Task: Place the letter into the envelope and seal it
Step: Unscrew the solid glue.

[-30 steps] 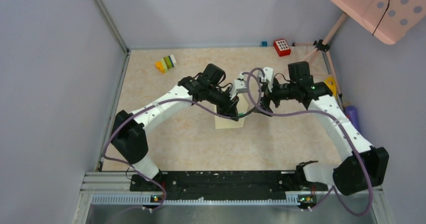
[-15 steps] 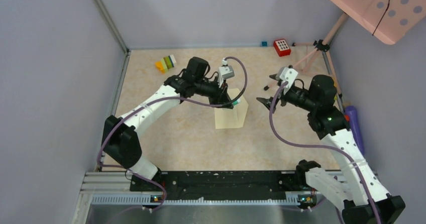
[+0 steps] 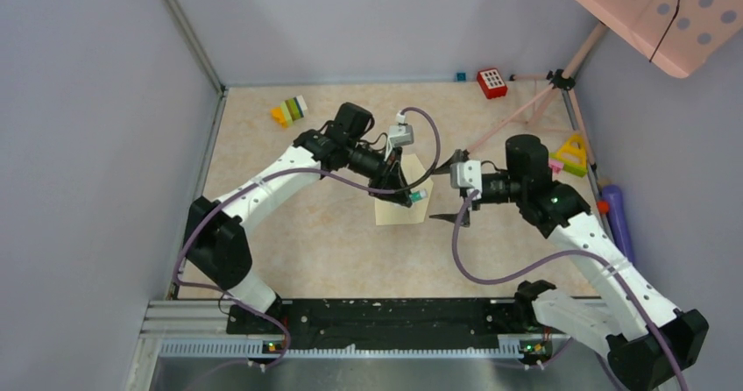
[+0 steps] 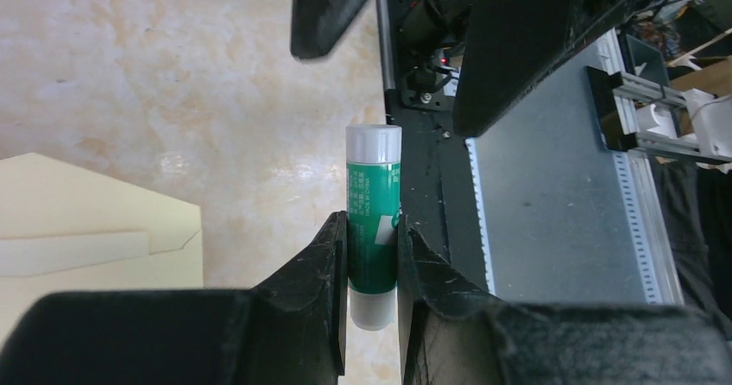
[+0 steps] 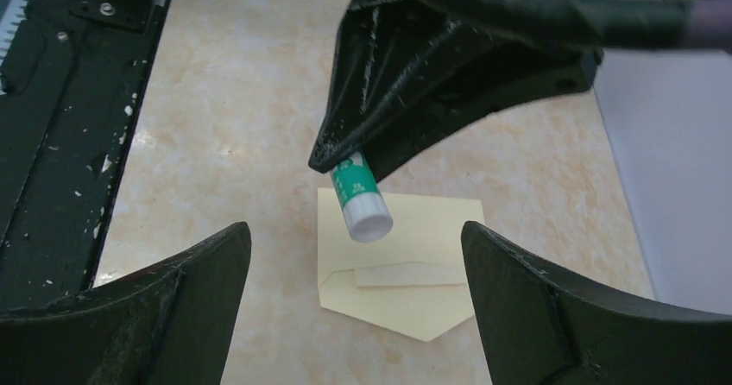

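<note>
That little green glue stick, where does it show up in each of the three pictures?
Top view: the glue stick sits mid-picture, pinched in the left gripper over the envelope.
Left wrist view: glue stick at centre, upright between the fingers, envelope at left.
Right wrist view: glue stick in the upper middle, tilted down over the envelope.
Shared landmark: the envelope.

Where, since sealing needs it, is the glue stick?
The glue stick is pinched in the left claw, over the envelope mid-table in the top view, facing the open right claw.
</note>
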`<state>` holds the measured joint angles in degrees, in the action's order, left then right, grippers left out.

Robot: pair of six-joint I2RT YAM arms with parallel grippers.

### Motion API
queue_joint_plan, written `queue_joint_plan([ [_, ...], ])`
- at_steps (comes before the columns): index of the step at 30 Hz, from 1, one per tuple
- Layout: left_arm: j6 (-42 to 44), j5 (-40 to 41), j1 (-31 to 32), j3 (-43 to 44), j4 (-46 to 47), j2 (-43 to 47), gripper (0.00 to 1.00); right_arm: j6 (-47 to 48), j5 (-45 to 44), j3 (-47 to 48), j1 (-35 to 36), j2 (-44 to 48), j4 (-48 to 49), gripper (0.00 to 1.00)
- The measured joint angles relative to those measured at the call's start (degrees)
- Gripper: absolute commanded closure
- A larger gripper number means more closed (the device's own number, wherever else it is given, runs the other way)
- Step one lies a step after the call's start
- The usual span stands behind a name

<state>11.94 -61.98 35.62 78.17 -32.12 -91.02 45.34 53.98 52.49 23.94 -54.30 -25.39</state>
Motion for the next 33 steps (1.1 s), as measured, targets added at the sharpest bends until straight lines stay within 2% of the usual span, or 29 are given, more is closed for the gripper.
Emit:
queue_joint_plan([
  [9,5.0,-3.6,2.8,2.8,-7.3,-3.5,1.0,5.7,3.8,-1.2,3.7,0.1,-1.0,0.2],
  [18,6.5,-4.7,3.6,3.6,-9.7,-4.3,1.0,11.4,3.9,-4.9,6.8,-0.2,-0.8,0.37],
  [25,6.8,-4.5,4.4,4.1,-10.1,-5.0,1.0,10.4,3.0,-6.2,7.5,-0.7,2.1,0.51],
  [33,7.3,-3.5,4.8,4.1,-10.6,-5.2,1.0,8.9,2.8,-6.4,7.5,-1.0,4.1,0.6],
])
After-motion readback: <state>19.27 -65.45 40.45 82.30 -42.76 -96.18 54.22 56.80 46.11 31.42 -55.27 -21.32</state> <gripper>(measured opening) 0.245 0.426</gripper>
